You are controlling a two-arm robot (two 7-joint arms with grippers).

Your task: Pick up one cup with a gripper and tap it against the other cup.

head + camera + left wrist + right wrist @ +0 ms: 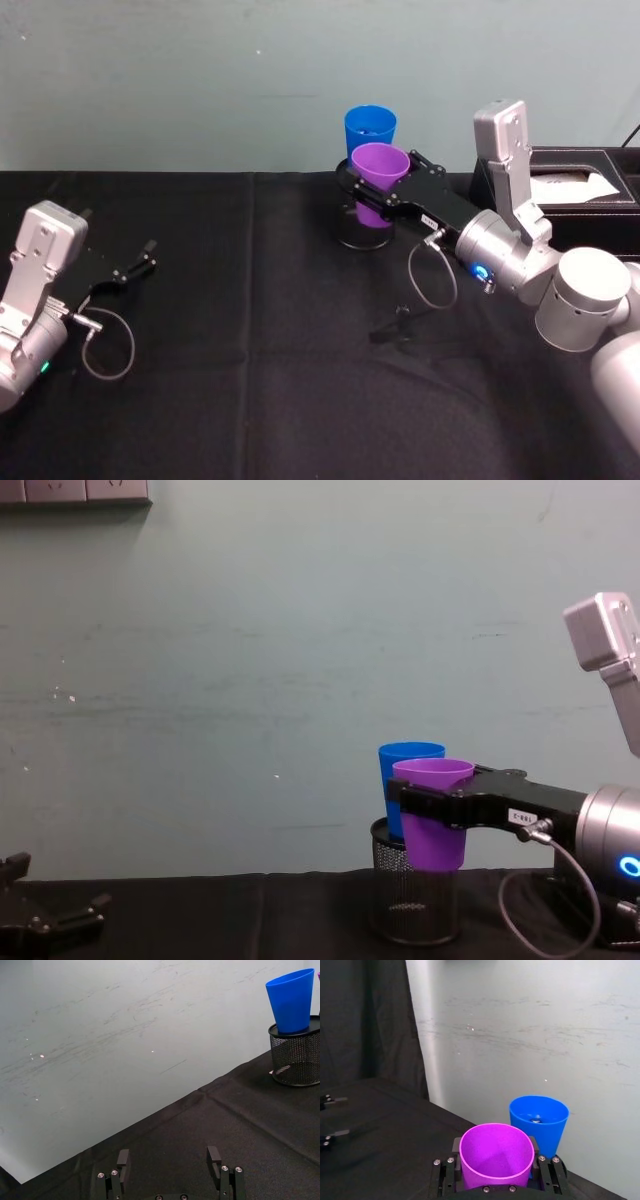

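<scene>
My right gripper (pixel 379 190) is shut on the purple cup (pixel 380 162) and holds it upright in the air, one finger on each side of its body. The blue cup (pixel 370 128) stands upright on an upturned black wire-mesh pen holder (pixel 415 908) just behind the purple cup. In the chest view the purple cup (pixel 433 820) overlaps the blue cup (pixel 405 758), and I cannot tell whether they touch. In the right wrist view the blue cup (pixel 540 1122) stands close beyond the purple cup (pixel 496 1156). My left gripper (pixel 135 266) rests open at the table's left side, far from both cups.
A black box with white tissue (pixel 575 188) sits at the back right, behind my right arm. The black-clothed table (pixel 250 400) ends at a pale wall just behind the pen holder. A small dark item (pixel 396 324) lies on the cloth under my right forearm.
</scene>
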